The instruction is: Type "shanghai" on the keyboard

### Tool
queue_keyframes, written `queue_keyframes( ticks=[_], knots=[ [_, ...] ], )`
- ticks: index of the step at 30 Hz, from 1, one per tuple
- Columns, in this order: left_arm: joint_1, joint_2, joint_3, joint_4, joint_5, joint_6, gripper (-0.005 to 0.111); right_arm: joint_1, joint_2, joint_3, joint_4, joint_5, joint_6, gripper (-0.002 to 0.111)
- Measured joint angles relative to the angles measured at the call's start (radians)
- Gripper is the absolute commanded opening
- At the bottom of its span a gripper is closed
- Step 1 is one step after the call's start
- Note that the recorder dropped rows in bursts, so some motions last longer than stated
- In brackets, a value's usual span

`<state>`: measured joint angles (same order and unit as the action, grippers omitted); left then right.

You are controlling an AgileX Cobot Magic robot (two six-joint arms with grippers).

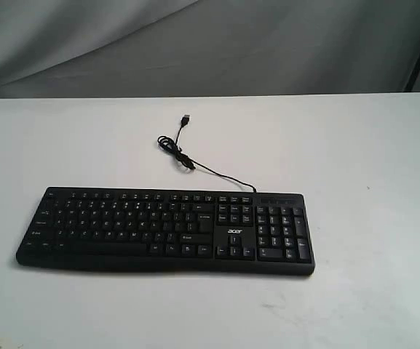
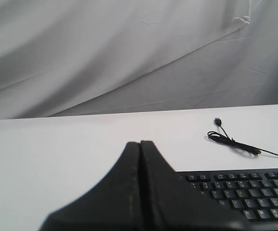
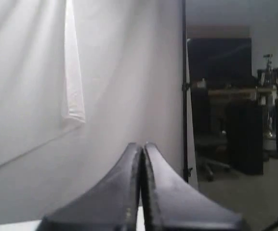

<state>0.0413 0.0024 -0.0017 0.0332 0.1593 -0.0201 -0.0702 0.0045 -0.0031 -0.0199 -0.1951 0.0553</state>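
Exterior view: the wide black plastic keyboard (image 1: 164, 229) lies on the white table (image 1: 370, 160), toward seven o'clock of centre, its thin black cable (image 1: 195, 166) curling toward twelve. Near it the left gripper (image 2: 140, 143) is clenched, empty; the right gripper (image 3: 142, 144) too.

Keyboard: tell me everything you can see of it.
The keyboard is wide, black, plastic-looking, with white legends, a number pad at its right end and a white logo. It lies flat, keys up, on the white table. Its black cable leaves the back edge, coils, and ends in a loose plug. Nothing else touches it.
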Motion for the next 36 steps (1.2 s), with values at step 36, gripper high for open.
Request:
queue_keyframes(
  ticks=[36],
  knots=[
    [0.000, 0.000, 0.000, 0.000, 0.000, 0.000, 0.000, 0.162, 1.399, -1.249, -1.703, 0.599, 0.729, 0.000]
  ],
)
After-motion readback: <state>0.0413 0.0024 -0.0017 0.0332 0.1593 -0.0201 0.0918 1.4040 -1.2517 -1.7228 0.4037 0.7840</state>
